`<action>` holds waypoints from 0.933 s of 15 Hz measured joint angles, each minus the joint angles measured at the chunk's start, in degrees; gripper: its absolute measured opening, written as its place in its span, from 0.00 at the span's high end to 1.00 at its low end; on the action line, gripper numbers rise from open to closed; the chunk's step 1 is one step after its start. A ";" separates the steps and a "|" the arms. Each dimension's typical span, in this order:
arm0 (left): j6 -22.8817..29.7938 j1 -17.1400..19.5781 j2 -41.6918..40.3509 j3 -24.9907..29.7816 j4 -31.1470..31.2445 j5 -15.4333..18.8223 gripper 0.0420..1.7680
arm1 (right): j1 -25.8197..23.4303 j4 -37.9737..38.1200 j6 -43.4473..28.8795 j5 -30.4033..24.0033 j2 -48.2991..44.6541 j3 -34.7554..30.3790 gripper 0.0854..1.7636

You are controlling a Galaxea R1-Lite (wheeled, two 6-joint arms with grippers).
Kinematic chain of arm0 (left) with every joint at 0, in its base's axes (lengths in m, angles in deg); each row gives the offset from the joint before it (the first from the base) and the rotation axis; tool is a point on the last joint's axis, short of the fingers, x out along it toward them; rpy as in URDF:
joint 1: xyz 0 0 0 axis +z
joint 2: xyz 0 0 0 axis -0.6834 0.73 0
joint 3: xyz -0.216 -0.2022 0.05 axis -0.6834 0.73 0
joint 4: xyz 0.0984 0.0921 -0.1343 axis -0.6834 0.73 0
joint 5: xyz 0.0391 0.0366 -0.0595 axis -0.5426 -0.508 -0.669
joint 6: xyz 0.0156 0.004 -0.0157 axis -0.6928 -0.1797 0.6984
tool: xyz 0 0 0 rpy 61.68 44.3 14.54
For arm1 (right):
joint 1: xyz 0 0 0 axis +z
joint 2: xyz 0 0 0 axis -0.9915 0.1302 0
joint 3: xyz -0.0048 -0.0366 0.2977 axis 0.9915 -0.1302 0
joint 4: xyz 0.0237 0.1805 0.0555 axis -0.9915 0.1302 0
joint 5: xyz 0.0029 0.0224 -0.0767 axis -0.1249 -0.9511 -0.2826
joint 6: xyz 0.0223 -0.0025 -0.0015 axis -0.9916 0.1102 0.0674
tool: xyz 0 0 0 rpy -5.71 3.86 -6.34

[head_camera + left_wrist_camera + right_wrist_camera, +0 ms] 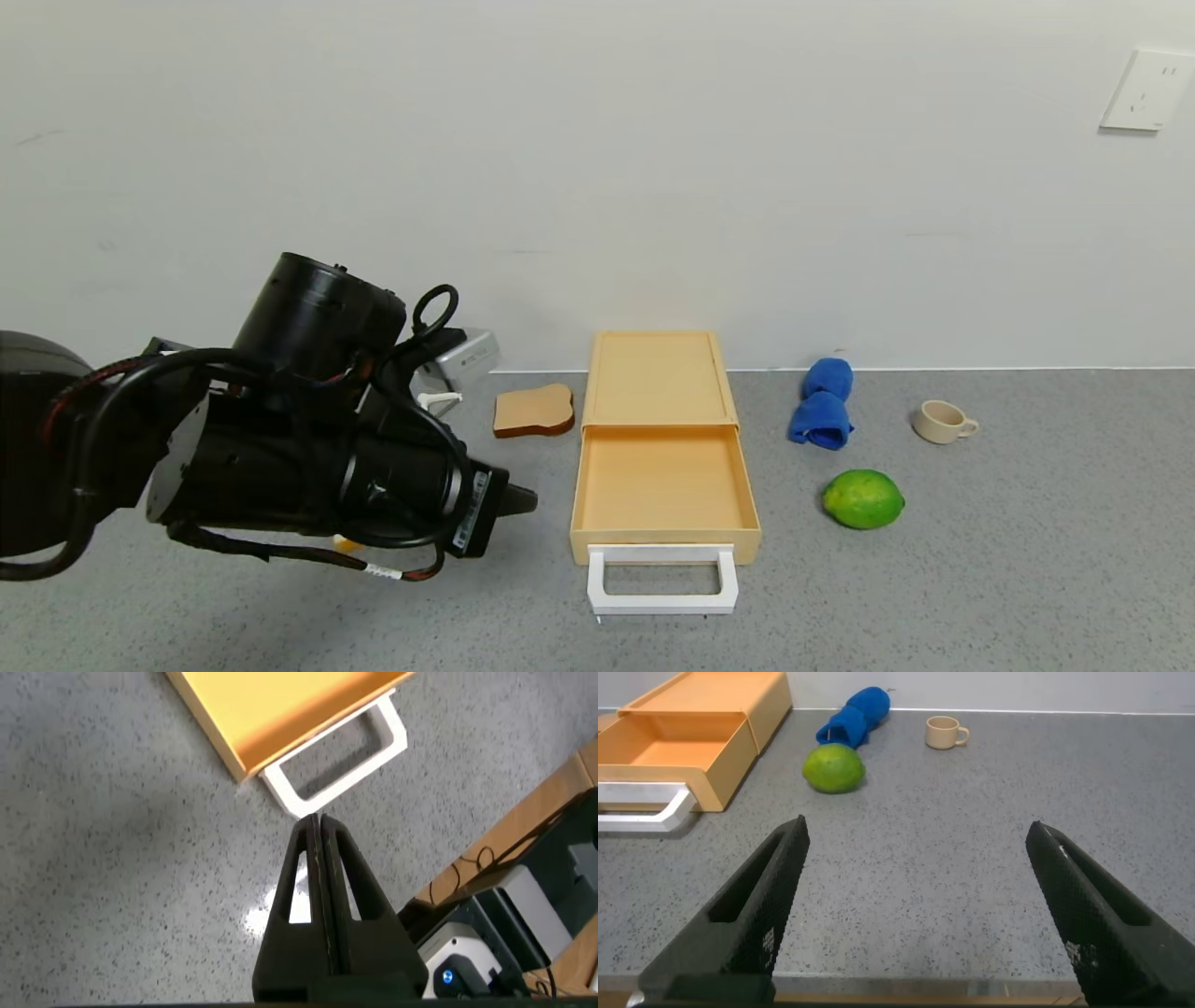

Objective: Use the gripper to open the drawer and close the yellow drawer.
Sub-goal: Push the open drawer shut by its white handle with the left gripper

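Observation:
The pale yellow drawer box point(657, 378) lies on the grey table against the wall. Its tray point(661, 490) is pulled out toward me and is empty. Its white loop handle point(662, 579) sticks out at the front. My left gripper point(525, 500) hovers left of the tray's front, fingers shut and empty. In the left wrist view the shut fingertips point(314, 821) sit just short of the handle point(338, 758), apart from it. My right gripper point(915, 845) is open and empty over bare table, far from the drawer point(691, 728); it does not show in the head view.
A toast slice point(533, 411) lies left of the box. A blue cloth point(822, 403), a lime point(863, 498) and a cream cup point(942, 421) lie to its right. A grey device point(460, 359) is mounted on my left arm.

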 joint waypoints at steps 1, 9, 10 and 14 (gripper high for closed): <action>0.93 -1.18 0.28 -0.06 -0.72 -1.46 0.96 | 0.00 0.00 0.00 0.02 0.00 0.00 0.03; 17.14 -10.74 6.95 -6.17 -2.40 -12.79 0.96 | 0.00 0.00 0.01 0.05 0.00 0.00 0.03; 18.93 -11.30 8.52 -7.30 -2.29 -14.46 0.96 | 0.00 0.00 0.00 0.02 0.00 0.00 0.03; 25.27 -12.53 14.45 -9.33 -1.30 -17.82 0.96 | 0.00 0.00 0.00 0.00 0.00 0.00 0.03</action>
